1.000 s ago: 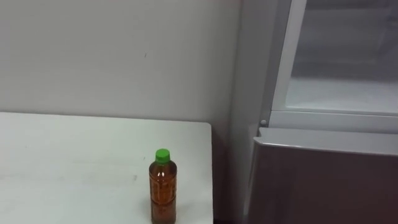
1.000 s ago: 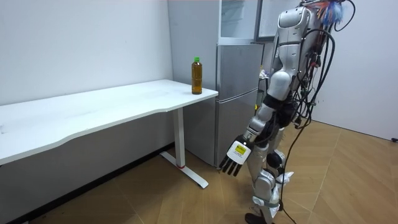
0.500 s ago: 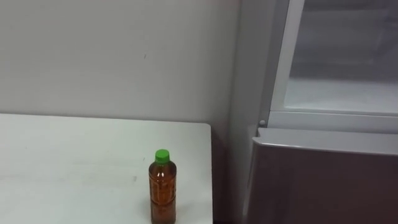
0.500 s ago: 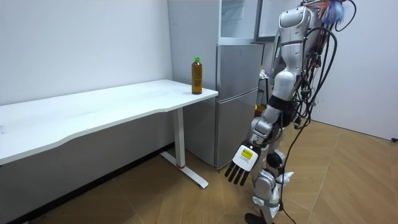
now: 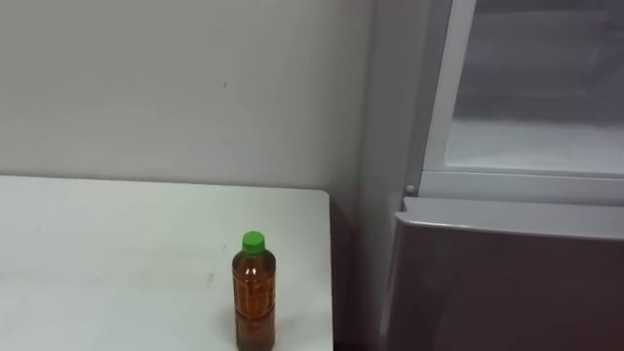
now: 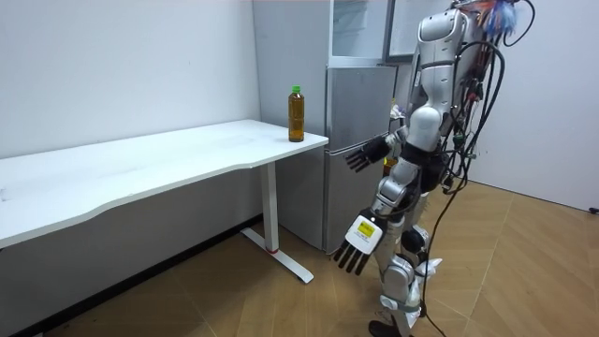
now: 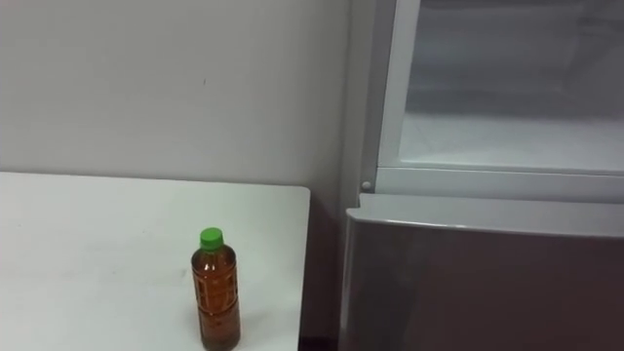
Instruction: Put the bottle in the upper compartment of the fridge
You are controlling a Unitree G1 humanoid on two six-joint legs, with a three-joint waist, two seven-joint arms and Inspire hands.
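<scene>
1. Fingers of my right hand [image 6: 363, 158] are spread straight, w/ nothing in them; this hand has just come up in front of the fridge [image 6: 357, 103].
2. Meaning, I think: reach begins, grasp not yet done.
3. Bottle [image 5: 253, 292] stands upright on table [image 5: 97, 244], just left of fridge.
4. Left hand [image 6: 358, 245] hangs low before fridge, fingers relaxed.

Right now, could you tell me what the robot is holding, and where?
Nothing: left hand and right hand are open; the bottle stands on the table.

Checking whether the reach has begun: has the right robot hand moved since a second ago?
Yes. In the room view the right robot hand has risen and now reaches out, fingers open, before the lower door of the fridge.
</scene>
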